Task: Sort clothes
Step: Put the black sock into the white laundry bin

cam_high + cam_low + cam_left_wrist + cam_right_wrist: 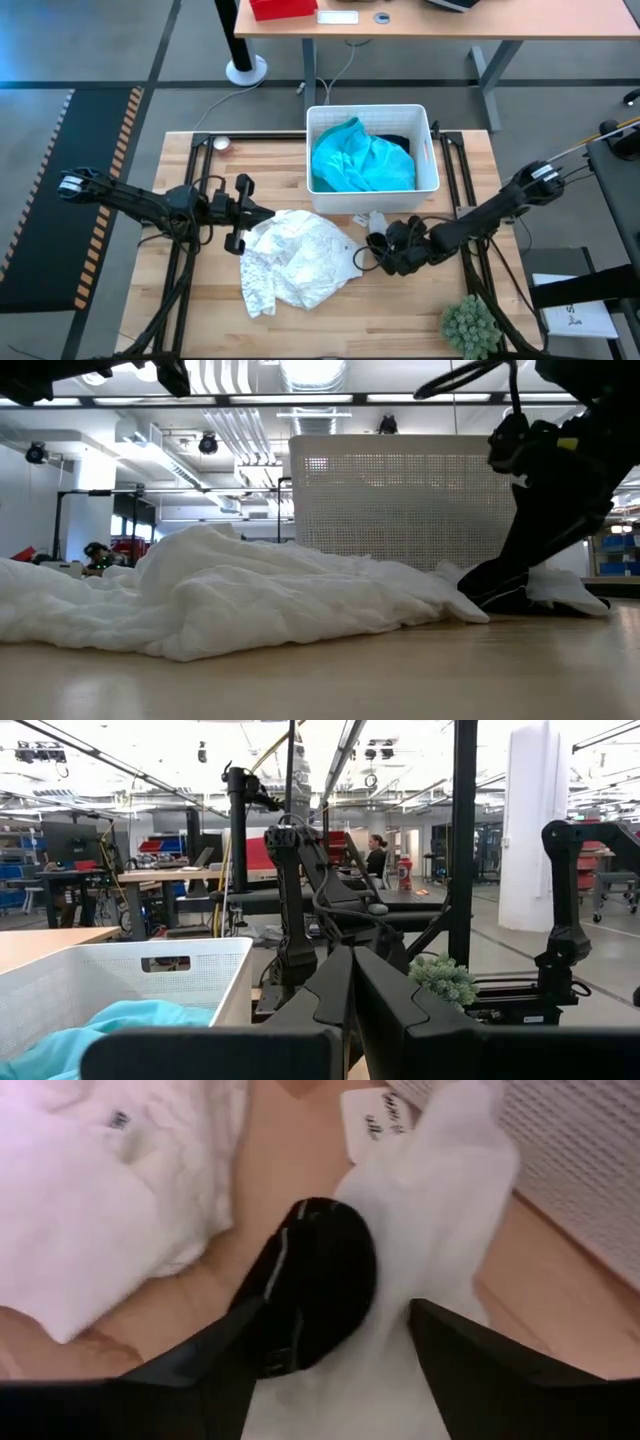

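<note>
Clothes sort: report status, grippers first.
Right gripper fingers open, low over black item and white cloth by bin. Left gripper shut, empty, above white lacy garment. Turquoise garment in bin. Nothing in the way.

Clearance and obstructions, table top

From table centre: the white bin (432, 180) blocks 12 o'clock, with the turquoise garment (360, 160) heaped inside. The white lacy garment (295, 258) covers centre through 7 o'clock. The right gripper (385, 248), fingers apart, occupies 3 o'clock beside a small black garment (325, 1280). The left gripper (240, 214), closed, stands at 9 o'clock. The plant (470, 325) obstructs 5 o'clock. Bare wood lies along 6 o'clock.
</note>
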